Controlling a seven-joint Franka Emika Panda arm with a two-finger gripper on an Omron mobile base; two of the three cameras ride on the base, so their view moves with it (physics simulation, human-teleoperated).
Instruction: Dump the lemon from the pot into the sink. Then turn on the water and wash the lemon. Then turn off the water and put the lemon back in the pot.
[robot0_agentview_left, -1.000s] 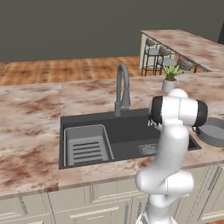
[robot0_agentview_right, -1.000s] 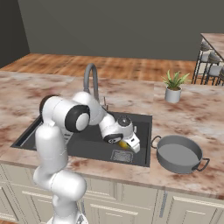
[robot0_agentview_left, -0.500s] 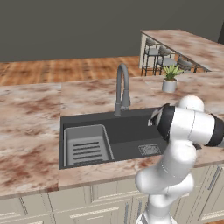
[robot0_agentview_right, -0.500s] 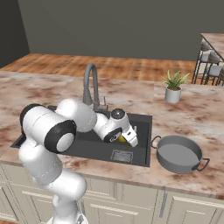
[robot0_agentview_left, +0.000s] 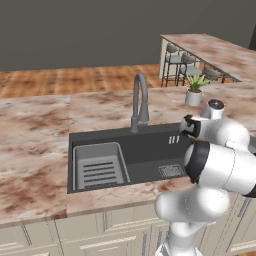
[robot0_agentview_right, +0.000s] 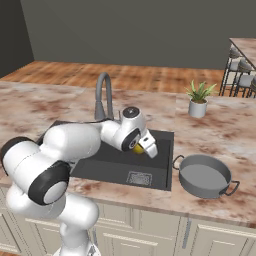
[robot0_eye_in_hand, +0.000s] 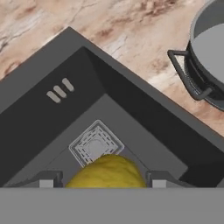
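The robot's two-finger gripper (robot0_eye_in_hand: 105, 180) held the small bright yellow lemon (robot0_eye_in_hand: 106, 173) between its dark fingertips (robot0_eye_in_hand: 47, 180) at the bottom centre of the hand view, jaws spread fairly wide around the fruit, above the square drain grate (robot0_eye_in_hand: 95, 146) of the large dark grey rectangular sink (robot0_eye_in_hand: 131, 122). In the right base view the gripper (robot0_agentview_right: 142, 148) sat at the middle of the frame, over the right part of the sink (robot0_agentview_right: 112, 167), with the lemon (robot0_agentview_right: 137, 148) showing as a yellow patch beside the white hand. The shallow round dark grey metal pot (robot0_agentview_right: 205, 175) stood on the marbled pink-brown desk (robot0_agentview_right: 220, 130) just right of the sink, its loop handle (robot0_eye_in_hand: 186, 74) in the upper right of the hand view. The tall grey arched faucet (robot0_agentview_left: 140, 102) rose behind the basin at the centre of the left base view, and a small white pot with a green plant (robot0_agentview_left: 194, 90) stood toward the upper right.
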